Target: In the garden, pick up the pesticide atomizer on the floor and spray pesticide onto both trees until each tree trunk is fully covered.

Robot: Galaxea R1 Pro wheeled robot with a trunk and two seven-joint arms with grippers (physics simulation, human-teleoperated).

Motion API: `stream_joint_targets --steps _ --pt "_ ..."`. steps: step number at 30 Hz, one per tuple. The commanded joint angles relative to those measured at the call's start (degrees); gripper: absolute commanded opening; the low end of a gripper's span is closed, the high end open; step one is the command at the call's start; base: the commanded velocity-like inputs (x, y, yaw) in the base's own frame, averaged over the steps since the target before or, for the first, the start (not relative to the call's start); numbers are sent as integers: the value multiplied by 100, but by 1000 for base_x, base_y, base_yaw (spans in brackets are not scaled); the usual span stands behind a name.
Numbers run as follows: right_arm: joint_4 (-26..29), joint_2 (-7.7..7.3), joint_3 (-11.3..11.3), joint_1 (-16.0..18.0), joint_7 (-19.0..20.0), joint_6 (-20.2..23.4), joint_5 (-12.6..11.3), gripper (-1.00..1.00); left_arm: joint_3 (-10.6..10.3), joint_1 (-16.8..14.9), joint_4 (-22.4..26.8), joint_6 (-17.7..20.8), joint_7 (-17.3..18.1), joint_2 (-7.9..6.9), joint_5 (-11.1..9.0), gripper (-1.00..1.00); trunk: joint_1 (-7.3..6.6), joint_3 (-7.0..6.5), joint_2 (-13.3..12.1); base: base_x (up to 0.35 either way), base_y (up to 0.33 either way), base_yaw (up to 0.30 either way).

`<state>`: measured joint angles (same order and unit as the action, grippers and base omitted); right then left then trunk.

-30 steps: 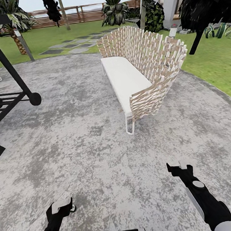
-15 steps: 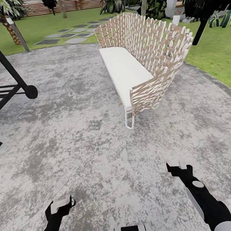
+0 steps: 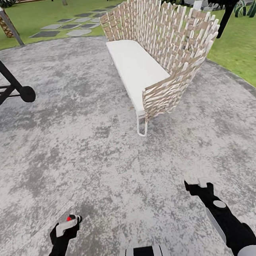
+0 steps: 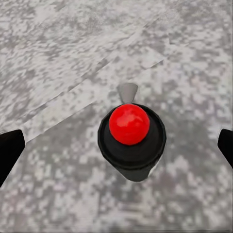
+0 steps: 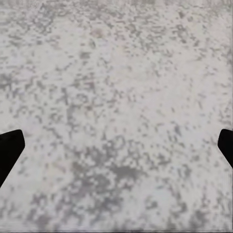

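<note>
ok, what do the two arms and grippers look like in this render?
Both arms are matte black with a round grey disc near the wrist. The left gripper has black fingers and a white block at its base; the right gripper is black with a pale block at its base too. No cables or markings visible.

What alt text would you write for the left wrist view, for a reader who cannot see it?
A small dark round-bodied pesticide atomizer with a glossy red ball top stands on the mottled grey concrete floor, seen from above. The two black fingertips of the open left gripper flank it, well apart from it.
</note>
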<state>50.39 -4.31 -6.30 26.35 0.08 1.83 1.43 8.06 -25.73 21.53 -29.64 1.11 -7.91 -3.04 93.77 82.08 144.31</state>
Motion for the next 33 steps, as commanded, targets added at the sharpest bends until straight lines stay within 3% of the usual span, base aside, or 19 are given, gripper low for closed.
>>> stream_joint_targets --steps 1,9,19,27,33 --pt "6 1 -3 1 1 19 15 100 1 -2 -4 -19 12 0 -30 100 1 30 3 0 0 -114" --pt "14 1 -3 1 1 19 7 100 2 -2 -1 -24 12 0 -38 100 22 255 14 0 0 -50" --pt "15 1 -3 1 1 19 6 100 9 -1 1 -31 12 -6 -37 100 22 262 14 0 0 -1" --pt "15 1 -3 1 1 19 6 100 2 -2 1 -31 12 -1 -32 100 43 440 24 0 0 0" --pt "15 1 -3 1 1 19 6 100 10 -2 1 -33 12 0 -31 100 43 440 24 0 0 0"
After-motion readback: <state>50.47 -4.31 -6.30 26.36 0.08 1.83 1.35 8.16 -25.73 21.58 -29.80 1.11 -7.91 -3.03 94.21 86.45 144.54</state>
